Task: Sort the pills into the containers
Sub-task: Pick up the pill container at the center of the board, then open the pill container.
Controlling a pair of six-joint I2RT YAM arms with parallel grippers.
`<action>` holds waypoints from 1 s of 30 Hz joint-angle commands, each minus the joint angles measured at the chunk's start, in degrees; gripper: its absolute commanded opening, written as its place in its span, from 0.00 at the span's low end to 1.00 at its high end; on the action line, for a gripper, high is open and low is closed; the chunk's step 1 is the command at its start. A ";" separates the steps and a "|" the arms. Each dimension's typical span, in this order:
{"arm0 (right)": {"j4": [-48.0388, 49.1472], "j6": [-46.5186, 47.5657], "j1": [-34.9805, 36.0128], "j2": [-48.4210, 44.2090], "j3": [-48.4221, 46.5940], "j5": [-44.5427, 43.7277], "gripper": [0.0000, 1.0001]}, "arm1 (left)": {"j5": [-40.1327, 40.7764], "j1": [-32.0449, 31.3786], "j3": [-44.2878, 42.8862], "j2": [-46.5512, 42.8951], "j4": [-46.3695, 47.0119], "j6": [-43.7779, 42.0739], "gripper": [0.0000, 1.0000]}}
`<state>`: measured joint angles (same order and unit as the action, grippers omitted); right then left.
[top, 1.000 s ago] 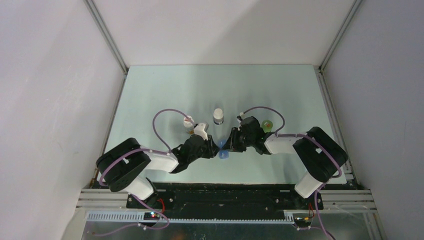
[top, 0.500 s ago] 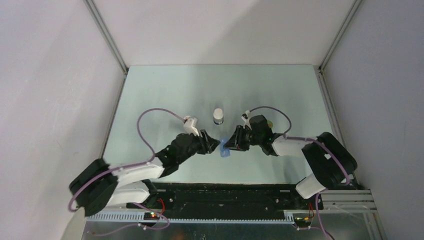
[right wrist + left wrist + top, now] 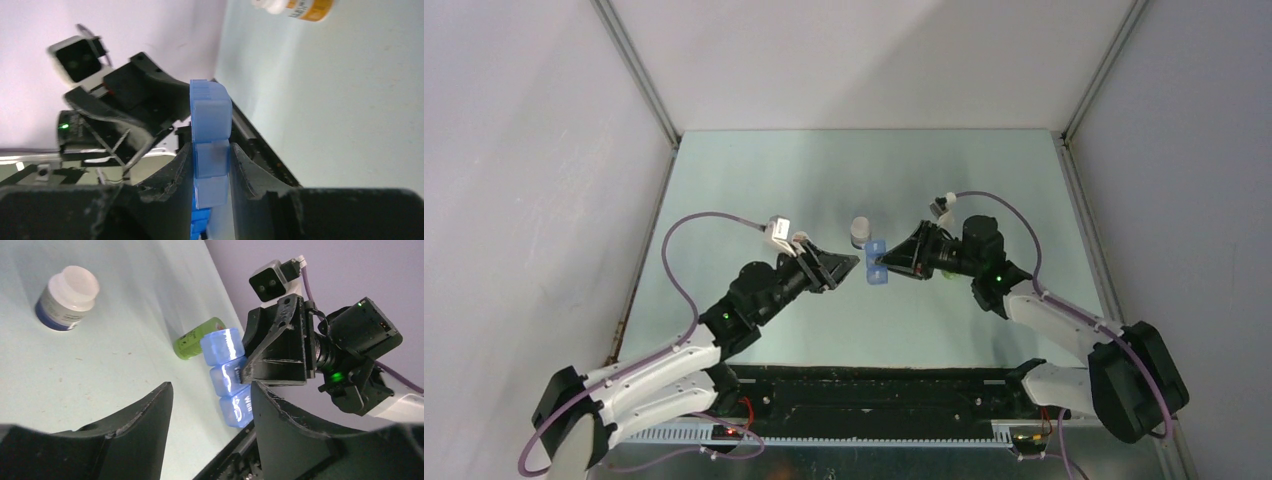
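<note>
We look down on a pale green table [image 3: 754, 180] walled in white, with two black-and-white robot arms reaching in from its near edge until their tips almost meet.

The right gripper [image 3: 211, 157] is closed on a small translucent blue rectangular pill box [image 3: 210, 112], one finger on each broad side at about the middle compartment. The left gripper [image 3: 842, 268] holds nothing. Its two black fingers stand well apart, pointing at the box.

The pill box lies straight ahead of the left gripper's fingertips, just beyond them and not yet between them. From overhead its long axis runs near to far, across the line joining the two grippers, so it offers the left fingers a long side. The left gripper is the free one and is near enough to work on the box.

Beyond the left gripper and to its left, a round white-capped bottle with a blue band [image 3: 67, 295] stands upright. A round green bottle [image 3: 197, 339] stands upright past the box. Far ahead of the right gripper, a white bottle with an orange label [image 3: 295, 6] is cut off by the frame.

We cannot make out any pills or whether the lids are open, but the box is clear of the table.
</note>
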<state>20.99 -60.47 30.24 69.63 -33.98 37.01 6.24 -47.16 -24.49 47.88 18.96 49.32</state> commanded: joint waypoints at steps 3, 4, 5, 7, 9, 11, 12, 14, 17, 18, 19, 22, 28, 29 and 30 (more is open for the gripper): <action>8.08 -10.49 -1.45 -5.34 -0.12 5.24 0.00 | -6.67 0.41 -4.09 1.85 6.04 4.29 0.59; 8.57 -11.72 -1.47 -5.92 -0.12 5.61 0.00 | -7.47 0.45 -4.17 2.08 7.57 5.04 0.59; 9.32 -12.23 -1.53 -6.13 -0.12 5.74 0.00 | -9.03 0.45 -4.12 2.62 8.54 5.50 0.57; 10.46 -13.60 -1.60 -6.53 -0.12 6.11 0.00 | -11.14 0.48 -4.01 3.33 11.62 7.28 0.56; 11.04 -14.56 -1.60 -6.66 -0.15 6.11 0.00 | -12.68 0.41 -3.97 3.80 14.22 8.73 0.56; 11.65 -15.26 -1.60 -6.55 -0.13 6.26 0.00 | -13.23 0.45 -4.04 3.83 15.22 9.55 0.57; 11.94 -15.45 -1.59 -6.49 -0.13 6.34 0.00 | -13.24 0.46 -4.09 3.77 15.45 9.74 0.58; 13.04 -16.00 -1.59 -6.33 -0.13 6.54 0.00 | -13.36 0.48 -4.08 3.76 15.61 10.18 0.58; 15.11 -16.22 -1.47 -6.11 -0.12 6.88 0.00 | -13.47 0.43 -4.51 4.08 15.68 10.88 0.57; 15.34 -16.06 -1.35 -6.01 -0.12 7.03 0.00 | -13.36 0.45 -4.60 4.29 15.67 11.19 0.56; 15.84 -15.76 -1.15 -5.86 -0.12 7.22 0.00 | -13.27 0.47 -4.73 4.44 15.71 12.67 0.56; 16.68 -15.32 -0.55 -5.53 -0.12 7.51 0.00 | -12.74 0.42 -5.06 5.15 15.57 15.05 0.50; 16.68 -14.67 -0.09 -5.01 -0.12 7.76 0.00 | -11.23 0.44 -4.32 5.29 17.04 18.30 0.47; 16.65 -14.67 -0.07 -4.97 -0.12 7.84 0.00 | -11.47 0.41 -4.49 5.40 16.91 17.79 0.46; 16.74 -14.68 -0.04 -4.70 -0.12 7.91 0.00 | -11.49 0.45 -4.63 5.44 16.64 17.59 0.45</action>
<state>34.50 -75.44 29.89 64.36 -33.95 43.72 -6.11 -47.05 -27.22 53.39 32.75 65.54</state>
